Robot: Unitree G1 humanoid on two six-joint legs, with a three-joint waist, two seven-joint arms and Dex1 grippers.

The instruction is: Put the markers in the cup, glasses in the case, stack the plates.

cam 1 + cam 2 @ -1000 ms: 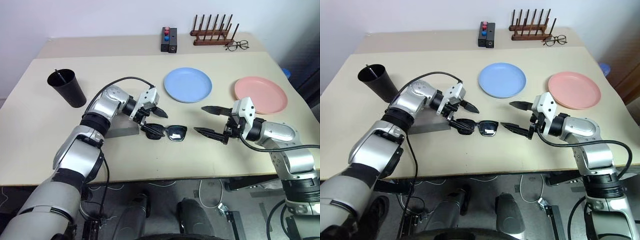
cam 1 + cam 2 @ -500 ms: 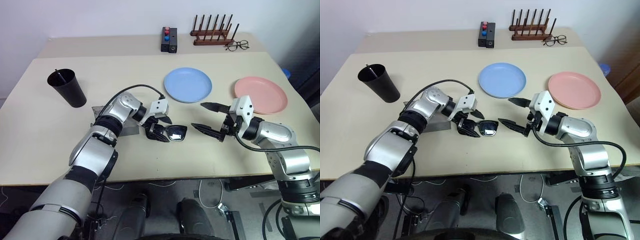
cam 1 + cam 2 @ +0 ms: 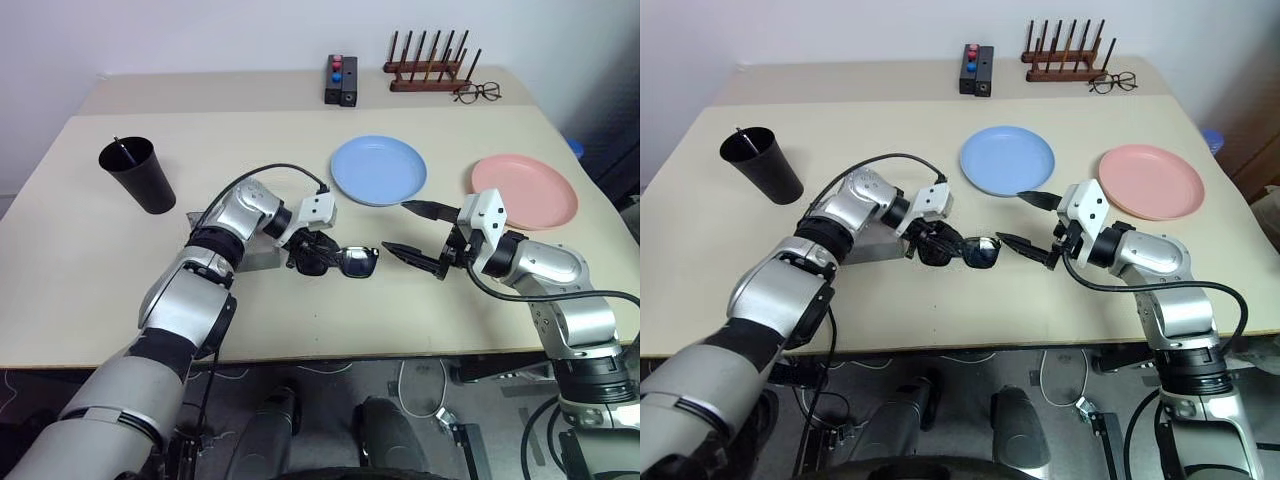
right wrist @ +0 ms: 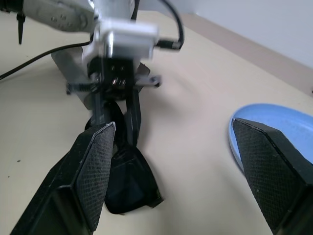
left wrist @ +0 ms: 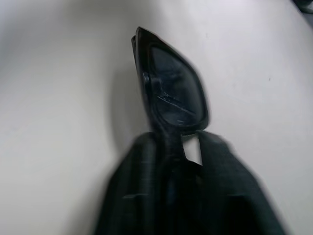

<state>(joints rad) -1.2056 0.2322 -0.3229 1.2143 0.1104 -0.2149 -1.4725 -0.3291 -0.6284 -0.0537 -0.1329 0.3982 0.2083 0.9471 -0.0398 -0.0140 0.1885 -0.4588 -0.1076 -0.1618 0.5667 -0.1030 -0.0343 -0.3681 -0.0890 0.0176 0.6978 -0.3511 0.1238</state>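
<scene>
Left claw (image 3: 312, 258) now clamped on glasses (image 3: 345, 262), open before, right claw (image 3: 413, 232) unchanged, spread, empty

Your left gripper (image 3: 936, 243) is clamping the glasses (image 3: 968, 250) on the table (image 3: 890, 300)
Your right gripper (image 3: 1028, 222) is hovering with fingers spread just beside the glasses' other end; the case (image 3: 872, 250) is lying behind your left wrist, while the blue plate (image 3: 1007, 160), pink plate (image 3: 1151, 181) and cup (image 3: 762, 165) are sitting farther back
</scene>
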